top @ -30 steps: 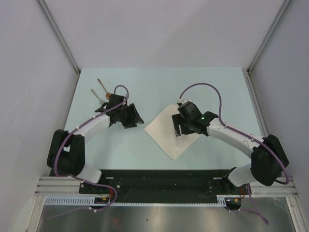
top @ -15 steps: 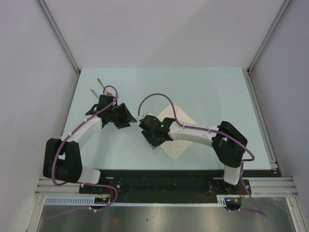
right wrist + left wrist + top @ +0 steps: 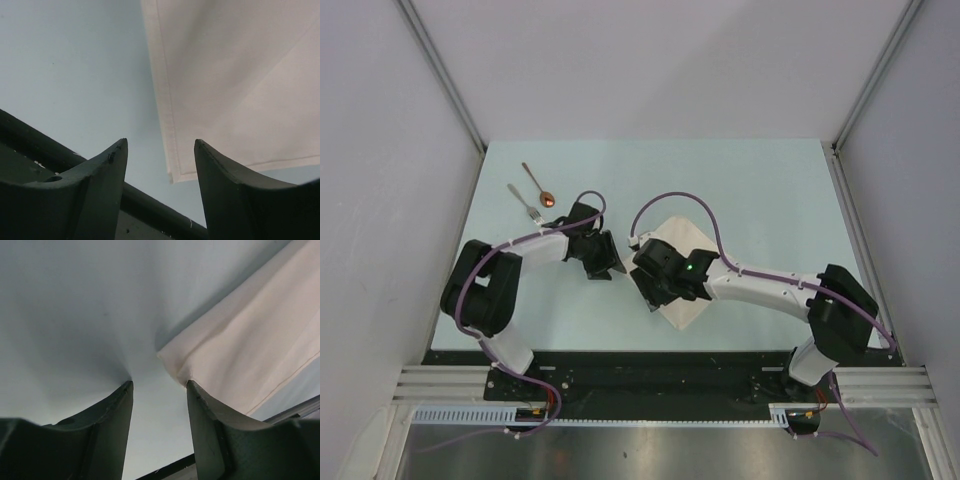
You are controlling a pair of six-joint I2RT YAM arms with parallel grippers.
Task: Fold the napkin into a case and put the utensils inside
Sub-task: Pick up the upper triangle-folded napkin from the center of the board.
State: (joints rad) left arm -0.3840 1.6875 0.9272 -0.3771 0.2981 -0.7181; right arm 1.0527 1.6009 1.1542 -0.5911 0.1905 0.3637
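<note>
The pale blue-green table [image 3: 770, 180] carries everything, and both arms reach in over its middle, the right arm [image 3: 760, 285] stretched leftward across the near half and the left arm [image 3: 535, 248] bent in from the left. The napkin [image 3: 695, 238] lies flat at the centre of the table, turned corner-on like a diamond, with the right arm's wrist covering its middle. It is a broad sheet and not yet a narrow case; whether it already has one fold in it I cannot tell, though the left wrist view shows a thick, doubled-looking edge at its left corner. The left gripper [image 3: 605, 265] hovers just left of that corner with its jaws moderately apart and nothing between them, the cloth's tip lying just beyond the fingertips. The right gripper [image 3: 650, 288] hangs over the napkin's near-left edge, jaws likewise parted and empty, the hemmed edge and near corner showing in the gap below. The utensils wait well apart at the far left: the fork [image 3: 525, 203] and, just beyond it, the spoon [image 3: 538, 184] with its copper bowl, lying side by side and untouched. I judge the step in hand to be the folding, with both grippers lining up on the napkin's left side to take hold. The next move likely calls for coming down onto the edge, pinching the cloth without pushing it along the table, then carrying that side over evenly so the fold lands straight.
</note>
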